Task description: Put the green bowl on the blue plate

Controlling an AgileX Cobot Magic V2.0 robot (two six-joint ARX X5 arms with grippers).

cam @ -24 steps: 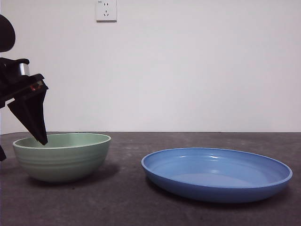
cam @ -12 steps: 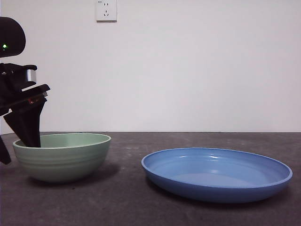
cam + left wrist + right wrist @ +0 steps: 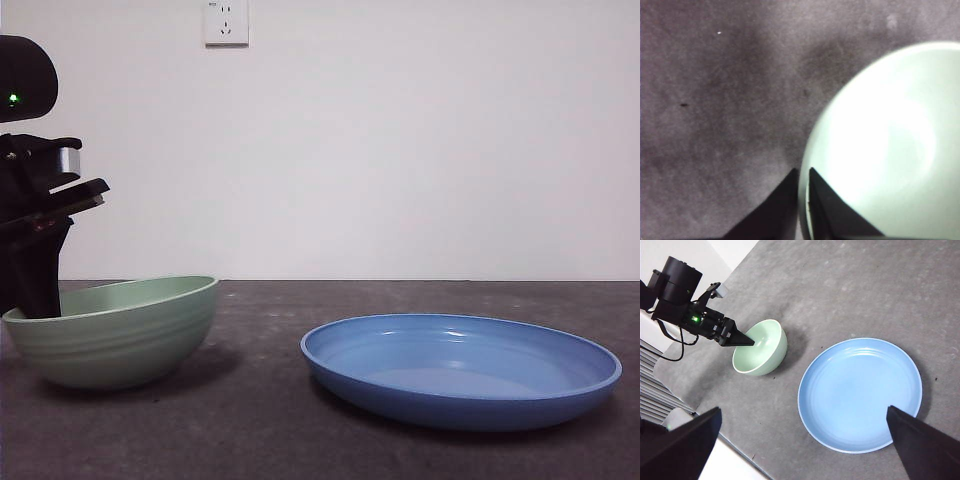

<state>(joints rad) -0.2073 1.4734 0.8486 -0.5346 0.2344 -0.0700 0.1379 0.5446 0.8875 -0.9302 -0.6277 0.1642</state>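
The pale green bowl sits on the dark table at the left, tilted, with its rim lower on the gripper's side. My left gripper is shut on that low rim, one jaw inside and one outside, as the left wrist view shows with the bowl beside it. The blue plate lies flat and empty to the right, apart from the bowl. My right gripper is open and empty, high above the table; its view shows the bowl, the plate and the left gripper.
A white wall with a socket stands behind the table. The table's edge runs close to the bowl in the right wrist view. A bare strip of grey table separates bowl and plate.
My left gripper came down onto the bowl's rim and shut on it. The bowl has tilted and shifted a little to the left. The plate has not moved.
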